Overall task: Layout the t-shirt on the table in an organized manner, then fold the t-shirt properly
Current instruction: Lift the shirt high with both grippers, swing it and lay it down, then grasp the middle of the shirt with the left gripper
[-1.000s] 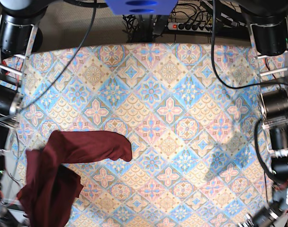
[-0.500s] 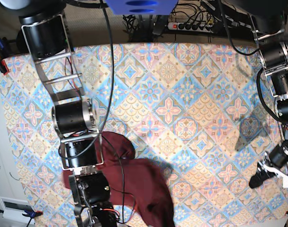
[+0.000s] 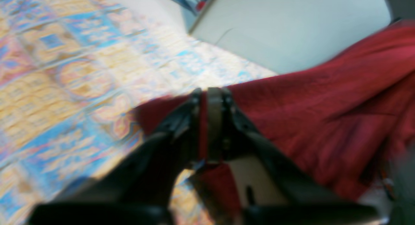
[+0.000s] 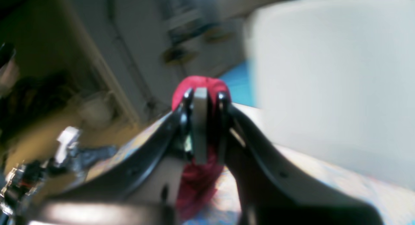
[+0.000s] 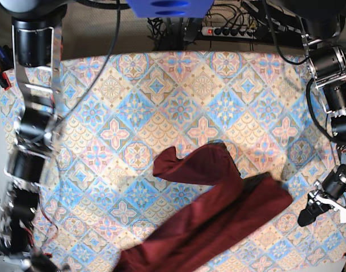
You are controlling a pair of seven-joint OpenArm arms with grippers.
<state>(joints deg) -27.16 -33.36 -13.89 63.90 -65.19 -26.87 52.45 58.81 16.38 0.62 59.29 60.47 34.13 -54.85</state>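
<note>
Once both the left tool (image 3: 209, 127) and right tool (image 4: 204, 127) are pinching the t-shirt (image 5: 218, 221), we should pull apart evenly to spread it flat on the bench (image 5: 161, 113).

The t-shirt (image 5: 218, 215) lies on the table (image 5: 161, 102) — near edge, stretching toward the left hand (image 5: 309, 214).

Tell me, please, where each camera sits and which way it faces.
Base: overhead, facing down on the table and the t-shirt; the left arm and the right arm flank them.
Left wrist: looks past the left gripper at t-shirt and table.
Right wrist: behind the right gripper, shut on the t-shirt; blurred room beyond.
Shared: all three show the t-shirt.
</note>
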